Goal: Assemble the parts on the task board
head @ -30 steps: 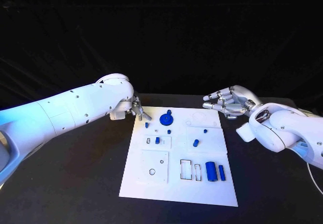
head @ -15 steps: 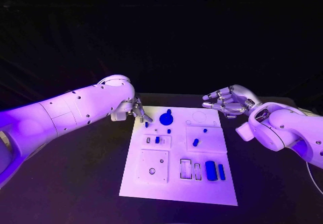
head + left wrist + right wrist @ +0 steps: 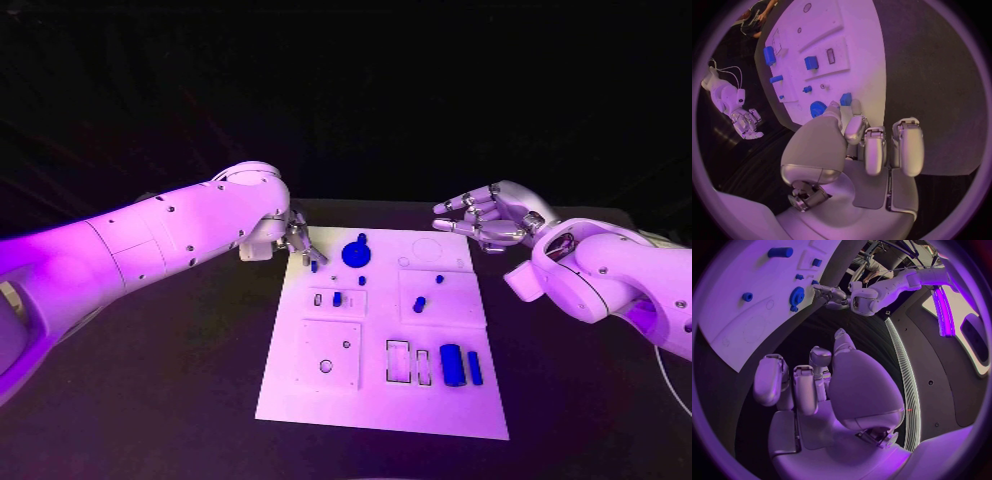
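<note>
White board (image 3: 382, 340) sits mid-table (image 3: 173, 380) in your head view, blue parts spread over it: a gear (image 3: 356, 255) near the far edge, a small peg (image 3: 420, 304) mid-board, two bars (image 3: 462, 366) side by side at the near right. Left hand (image 3: 297, 241) is at the board's far-left corner, fingertips down beside a small blue piece (image 3: 315, 266); you can't tell from here whether it touches. Right hand (image 3: 488, 220) hangs off the far-right corner, clear of the board, fingers apart, nothing in it. Left wrist view: left hand (image 3: 870, 145) has its fingers curled forward close together, tips just over the board (image 3: 861, 65) edge next to that blue piece (image 3: 846, 99) and the gear (image 3: 819, 108); grip or no grip, can't tell. Right wrist view: right hand (image 3: 807, 380) is loosely curled, apart, empty, above dark table; board (image 3: 748, 315) with gear (image 3: 796, 295) lies beyond it.
</note>
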